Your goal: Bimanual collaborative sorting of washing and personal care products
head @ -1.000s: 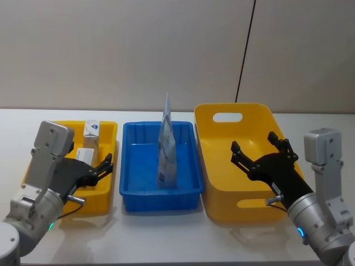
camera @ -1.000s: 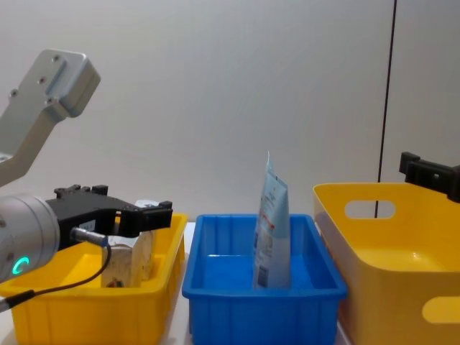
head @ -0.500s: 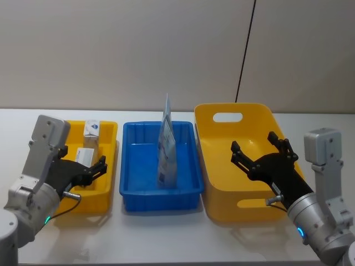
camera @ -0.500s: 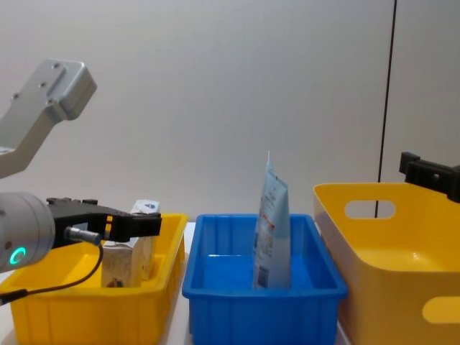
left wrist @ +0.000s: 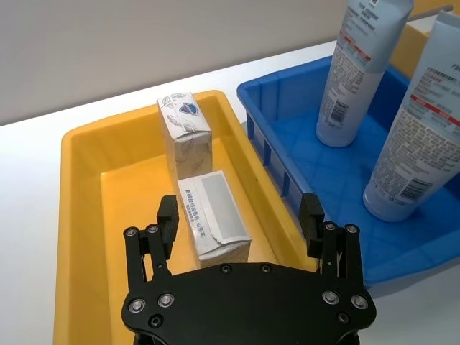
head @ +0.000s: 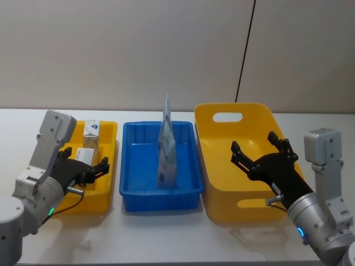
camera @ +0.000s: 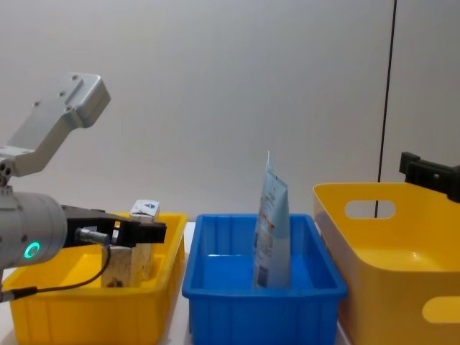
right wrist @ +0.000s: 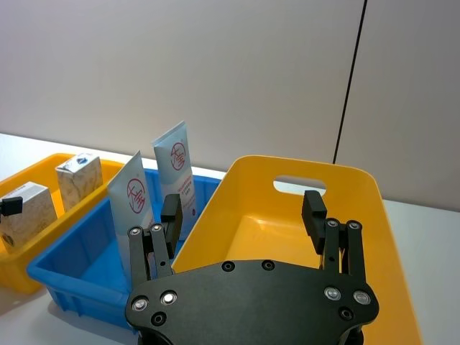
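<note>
Your left gripper (left wrist: 239,215) hangs low over the small yellow bin (left wrist: 75,215). Its fingers (left wrist: 167,215) are spread wide and hold nothing. Right under and between those fingers, one carton (left wrist: 213,223) lies on its side. Just past the fingertips, a second carton (left wrist: 185,133) stands up, just beside the far end of the first. Both boxes share this bin, I think because boxes go together. Farther off, to the side of the fingers, two tubes (left wrist: 359,65) stand on their caps in the blue bin (left wrist: 330,180). That looks like the place for tubes. Your right gripper (right wrist: 242,208) hangs over the big yellow bin (right wrist: 392,237), fingers spread too and holding nothing. Open fingers are ready to grab, and I think the sorting has barely begun.
</note>
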Action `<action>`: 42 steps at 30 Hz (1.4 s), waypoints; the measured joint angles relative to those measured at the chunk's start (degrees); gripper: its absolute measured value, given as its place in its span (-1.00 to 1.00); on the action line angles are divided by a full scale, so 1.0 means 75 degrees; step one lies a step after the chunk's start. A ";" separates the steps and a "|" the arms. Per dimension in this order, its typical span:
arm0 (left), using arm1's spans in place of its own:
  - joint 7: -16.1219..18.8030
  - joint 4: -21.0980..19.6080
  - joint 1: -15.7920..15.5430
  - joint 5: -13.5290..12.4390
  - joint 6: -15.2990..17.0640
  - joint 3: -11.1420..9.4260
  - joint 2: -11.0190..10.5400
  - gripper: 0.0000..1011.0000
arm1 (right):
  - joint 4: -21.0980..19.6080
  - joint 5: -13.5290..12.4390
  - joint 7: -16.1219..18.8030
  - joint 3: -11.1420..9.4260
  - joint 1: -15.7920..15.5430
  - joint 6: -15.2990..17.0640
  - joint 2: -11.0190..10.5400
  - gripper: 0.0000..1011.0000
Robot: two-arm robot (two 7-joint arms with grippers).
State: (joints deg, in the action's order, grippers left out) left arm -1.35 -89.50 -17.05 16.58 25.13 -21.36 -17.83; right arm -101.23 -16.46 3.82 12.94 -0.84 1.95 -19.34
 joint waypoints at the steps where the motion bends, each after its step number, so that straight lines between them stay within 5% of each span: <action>1: -0.0003 0.0030 -0.0022 -0.0016 0.0029 -0.0007 0.0006 0.98 | 0.0000 0.0000 0.0000 0.0000 0.0000 0.0000 0.0000 0.98; 42: -0.0255 0.0970 -0.0863 -0.0606 0.0730 -0.0264 0.0127 0.98 | 0.0000 0.0000 0.0000 0.0000 0.0000 0.0000 0.0000 0.98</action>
State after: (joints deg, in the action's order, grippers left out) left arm -3.27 -82.23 -23.53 12.03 30.60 -23.35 -16.88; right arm -101.23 -16.47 3.83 12.94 -0.84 1.95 -19.34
